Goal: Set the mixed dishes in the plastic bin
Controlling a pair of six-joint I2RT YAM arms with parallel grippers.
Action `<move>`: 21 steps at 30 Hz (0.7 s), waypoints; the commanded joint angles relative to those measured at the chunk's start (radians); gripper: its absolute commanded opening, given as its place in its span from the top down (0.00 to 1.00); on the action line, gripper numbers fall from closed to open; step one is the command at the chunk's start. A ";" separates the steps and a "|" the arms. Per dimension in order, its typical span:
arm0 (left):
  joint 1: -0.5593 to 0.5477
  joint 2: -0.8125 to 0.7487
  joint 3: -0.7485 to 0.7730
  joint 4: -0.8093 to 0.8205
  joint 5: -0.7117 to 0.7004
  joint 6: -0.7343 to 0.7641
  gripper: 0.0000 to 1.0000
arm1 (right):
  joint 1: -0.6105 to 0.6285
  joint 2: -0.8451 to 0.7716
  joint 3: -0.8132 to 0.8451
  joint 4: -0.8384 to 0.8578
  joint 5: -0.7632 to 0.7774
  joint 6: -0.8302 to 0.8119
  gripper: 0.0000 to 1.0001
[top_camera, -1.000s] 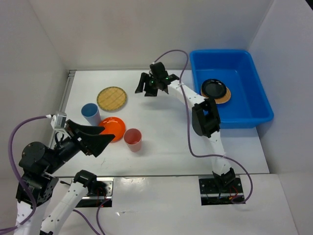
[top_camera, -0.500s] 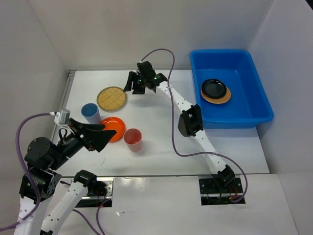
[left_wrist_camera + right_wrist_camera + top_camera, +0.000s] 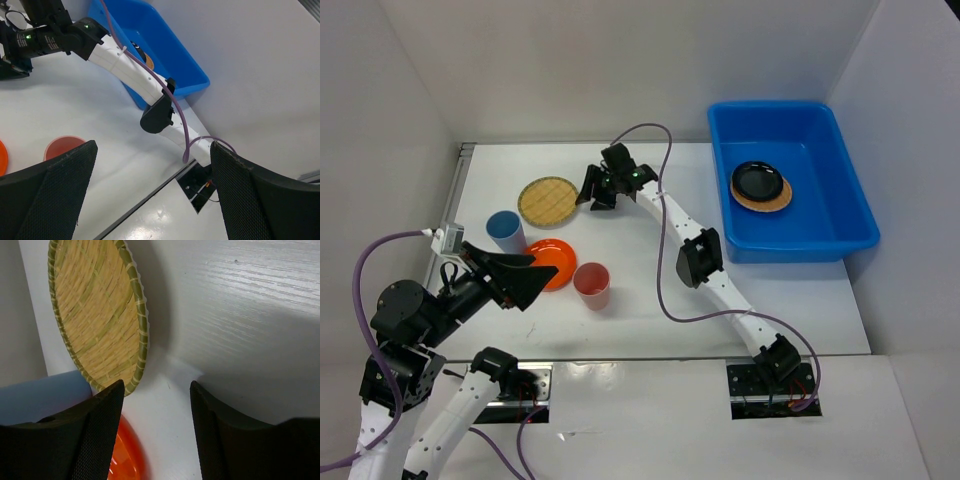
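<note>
The blue plastic bin (image 3: pixel 820 140) stands at the right and holds a black plate (image 3: pixel 758 180) on a tan woven plate (image 3: pixel 772 203). On the table lie a second tan woven plate (image 3: pixel 548 200), a blue cup (image 3: pixel 505 230), an orange plate (image 3: pixel 554 262) and a pink cup (image 3: pixel 591 285). My right gripper (image 3: pixel 594 195) is open and empty, just right of the woven plate (image 3: pixel 95 315). My left gripper (image 3: pixel 535 278) is open and empty, raised above the orange plate's near left edge. No lime green plate is in view.
White walls close in the table at the back and on both sides. The right arm (image 3: pixel 125 60) stretches across the middle of the table from its base toward the back. The bin (image 3: pixel 175 60) and the pink cup (image 3: pixel 62 147) show in the left wrist view.
My right gripper has swung left, from a little farther right to the woven plate's right edge. My left gripper rose slightly early on and has since held still.
</note>
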 commanded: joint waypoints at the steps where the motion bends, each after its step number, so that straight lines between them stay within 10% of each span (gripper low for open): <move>1: -0.003 0.004 0.000 0.025 -0.004 0.017 0.00 | 0.004 0.034 0.048 0.003 -0.043 0.019 0.39; 21: -0.003 -0.005 0.000 0.016 -0.004 0.017 0.00 | 0.013 0.119 0.048 0.269 -0.131 0.189 0.58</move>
